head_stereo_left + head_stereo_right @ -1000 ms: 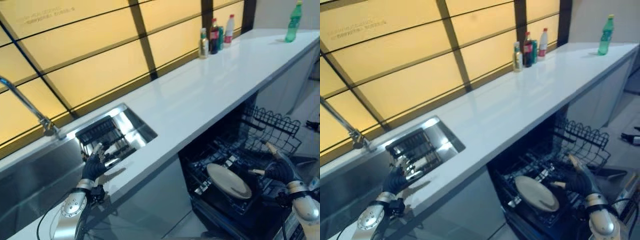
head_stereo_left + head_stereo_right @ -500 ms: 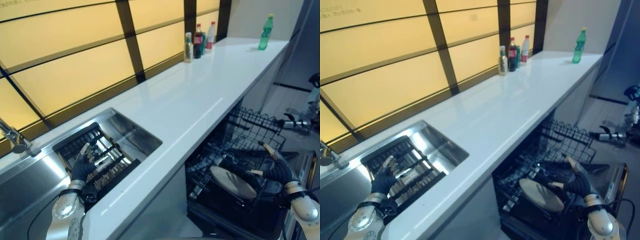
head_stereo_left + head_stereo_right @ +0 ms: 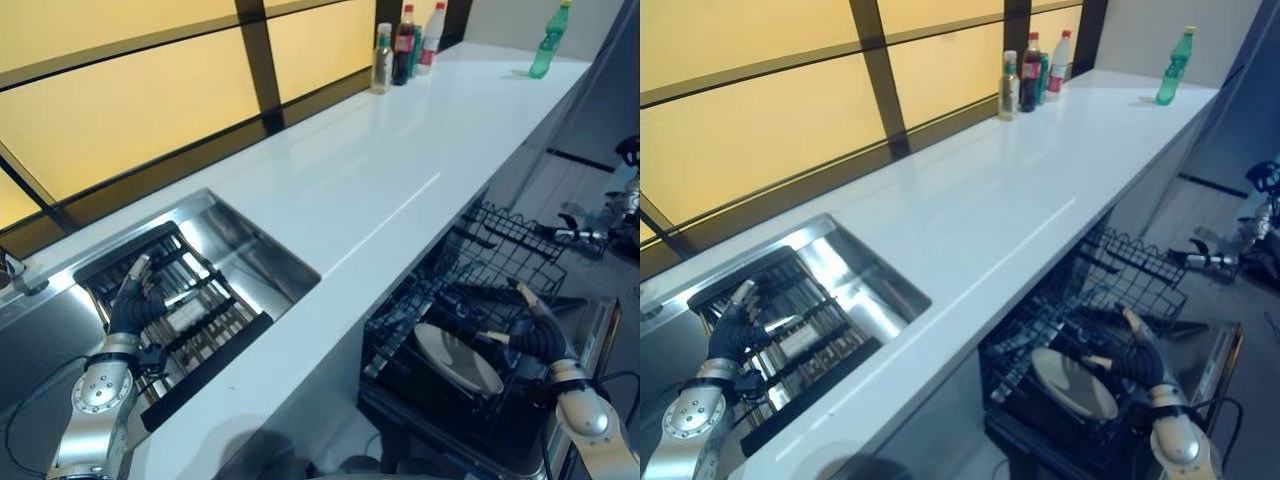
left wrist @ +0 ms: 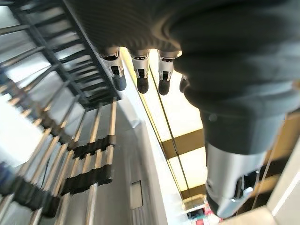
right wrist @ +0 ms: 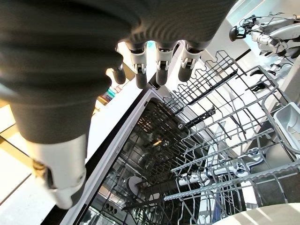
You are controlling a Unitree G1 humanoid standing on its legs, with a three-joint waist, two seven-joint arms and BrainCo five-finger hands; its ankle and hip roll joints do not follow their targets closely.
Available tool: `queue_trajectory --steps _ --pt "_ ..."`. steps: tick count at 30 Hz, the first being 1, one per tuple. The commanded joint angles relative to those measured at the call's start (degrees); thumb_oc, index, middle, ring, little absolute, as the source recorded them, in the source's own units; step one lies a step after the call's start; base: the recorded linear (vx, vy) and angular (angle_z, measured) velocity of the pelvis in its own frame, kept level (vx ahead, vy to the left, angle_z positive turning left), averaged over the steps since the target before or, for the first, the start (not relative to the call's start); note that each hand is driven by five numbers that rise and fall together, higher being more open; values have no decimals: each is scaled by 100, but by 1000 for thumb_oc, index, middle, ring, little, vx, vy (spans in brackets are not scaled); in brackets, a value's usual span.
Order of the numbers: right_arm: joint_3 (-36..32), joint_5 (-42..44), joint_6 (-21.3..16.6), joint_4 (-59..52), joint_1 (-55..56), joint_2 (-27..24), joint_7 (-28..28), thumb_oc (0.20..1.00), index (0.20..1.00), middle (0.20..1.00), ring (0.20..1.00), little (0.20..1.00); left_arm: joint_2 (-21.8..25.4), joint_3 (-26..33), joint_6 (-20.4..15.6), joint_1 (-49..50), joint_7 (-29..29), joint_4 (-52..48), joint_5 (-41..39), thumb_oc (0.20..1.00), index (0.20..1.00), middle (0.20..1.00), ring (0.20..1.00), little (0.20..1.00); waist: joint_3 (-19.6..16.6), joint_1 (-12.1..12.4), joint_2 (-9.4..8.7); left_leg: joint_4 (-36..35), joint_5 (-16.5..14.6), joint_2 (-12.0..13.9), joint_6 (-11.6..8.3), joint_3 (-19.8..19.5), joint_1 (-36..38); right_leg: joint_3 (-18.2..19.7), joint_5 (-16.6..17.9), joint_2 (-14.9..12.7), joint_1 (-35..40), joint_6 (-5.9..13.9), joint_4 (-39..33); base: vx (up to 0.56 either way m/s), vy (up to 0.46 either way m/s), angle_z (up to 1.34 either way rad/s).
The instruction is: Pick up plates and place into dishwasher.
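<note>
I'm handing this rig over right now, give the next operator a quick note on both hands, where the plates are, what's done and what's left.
Left hand: open, empty, over the dish rack in the sink.
Right hand: open, empty, over the pulled-out dishwasher rack, beside the plate.
Plate: one lies in the dishwasher's lower rack, released.
Done: that plate is in.
Left: I can't make out another plate in the sink rack; check it before the next pick.
</note>
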Motion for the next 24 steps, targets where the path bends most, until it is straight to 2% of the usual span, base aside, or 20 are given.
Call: queue_trajectory --steps 1,3,5,7,8,11,16,20,24 --pt "311 31 -38 -141 -503 -321 -360 1000 1000 1000 1000 1000 489 155 -110 -470 236 6 176 1000 1000 1000 1000 1000 -92 51 -116 629 -534 -303 474 442 -518 -166 394 -440 278 371 -398 -1 67 -19" --pt "401 23 16 -95 -648 -388 -444 1000 1000 1000 1000 1000 485 41 72 -568 370 264 259 1000 1000 1000 1000 1000 -17 74 -118 745 -557 -314 488 488 -684 -146 404 -450 135 376 -360 -38 54 -24" --pt "540 15 85 -26 -829 -438 -554 1000 1000 1000 1000 1000 487 -109 495 -692 493 684 311 1000 1000 1000 1000 1000 73 109 -134 894 -576 -306 496 537 -894 -133 419 -448 -3 381 -332 -77 14 -23" --pt "717 79 120 63 -1084 -491 -725 1000 1000 1000 1000 1000 484 -312 736 -899 408 1286 144 1000 1000 1000 1000 1000 231 146 -179 1089 -590 -287 508 554 -1171 -111 456 -427 -155 387 -311 -135 -43 -20" --pt "841 123 138 120 -1251 -506 -841 1000 1000 1000 1000 1000 502 -453 983 -1050 380 1584 160 1000 1000 1000 1000 1000 334 162 -221 1214 -595 -262 508 565 -1340 -109 476 -409 -236 384 -303 -148 -76 -12" --pt "1207 294 247 217 -1801 -611 -1117 1000 1000 1000 1000 1000 683 -904 1181 -1654 429 2624 10 1000 1000 1000 1000 1000 627 152 -333 1529 -571 -186 478 576 -1865 -85 539 -335 -501 343 -268 -207 -92 -8" --pt "1770 463 336 256 -2555 -718 -1427 1000 1000 1000 1000 1000 755 -1184 1334 -2721 409 4379 -1158 1000 1000 1000 1000 1000 996 45 -515 1797 -518 -20 409 608 -2455 -57 553 -185 -840 236 -301 -129 -46 -8" --pt "1966 604 361 214 -2820 -738 -1594 1000 1000 1000 1000 1000 780 -1131 1278 -3023 334 5117 -1569 1000 1000 1000 1000 1000 1143 39 -747 1852 -532 47 369 603 -2680 -120 612 -93 -897 194 -493 -60 -76 -15" --pt "1981 630 238 182 -2801 -752 -1665 1000 1000 1000 1000 1000 670 -946 1133 -2846 344 5362 -1727 1000 1000 1000 1000 1000 1206 84 -855 1802 -537 70 366 579 -2718 -194 610 -36 -917 167 -577 -15 -23 2"
